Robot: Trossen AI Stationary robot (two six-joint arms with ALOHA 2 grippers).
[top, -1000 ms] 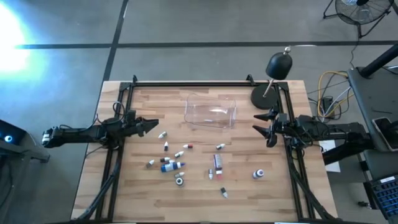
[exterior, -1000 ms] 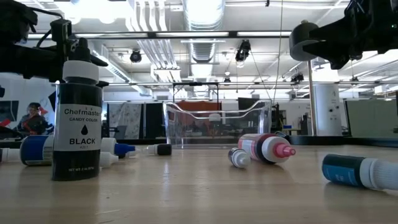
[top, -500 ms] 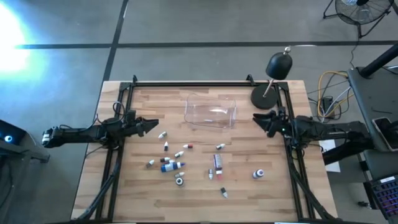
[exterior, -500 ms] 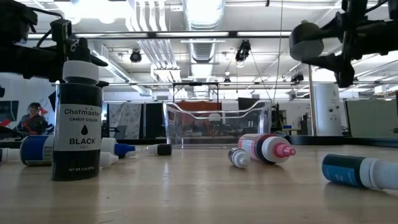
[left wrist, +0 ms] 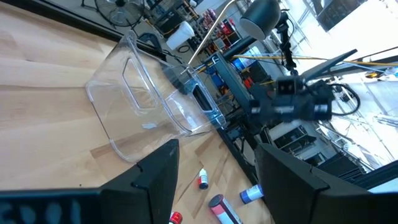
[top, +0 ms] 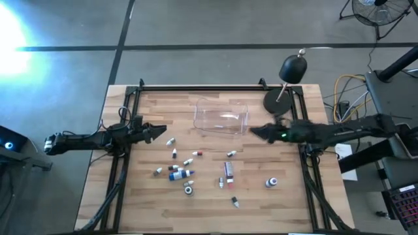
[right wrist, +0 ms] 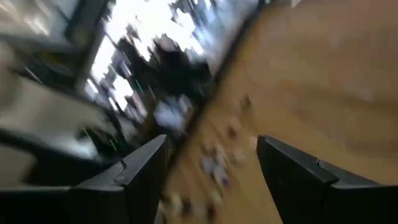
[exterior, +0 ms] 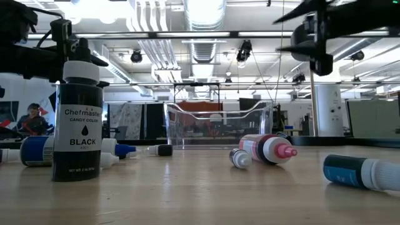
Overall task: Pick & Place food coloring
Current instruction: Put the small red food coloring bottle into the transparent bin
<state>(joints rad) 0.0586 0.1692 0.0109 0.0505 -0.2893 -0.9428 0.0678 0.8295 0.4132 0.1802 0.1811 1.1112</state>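
Observation:
Several tiny food coloring bottles [top: 179, 171] lie scattered on the wooden table's middle. In the low view a black-labelled bottle [exterior: 77, 122] stands upright, while a pink-tipped one [exterior: 265, 149] and a blue one [exterior: 359, 172] lie on their sides. My left gripper [top: 160, 132] [left wrist: 217, 155] hovers open at the table's left side, left of the bottles. My right gripper [top: 253, 132] [right wrist: 211, 146] is open in the air just right of the clear tub [top: 222, 116], above and beyond the bottles [right wrist: 214, 165].
The clear plastic tub [exterior: 219, 125] [left wrist: 146, 93] sits at the table's far middle. A black desk lamp [top: 281, 98] stands at the far right corner. Black frame rails [top: 124, 163] run along the table's edges. Cables [top: 346, 98] lie off the right side.
My right gripper has reached from the right rail toward the table's left edge, and now sits close to the tub's right end. It moves fast enough to blur its wrist view. The left arm and the bottles have kept still.

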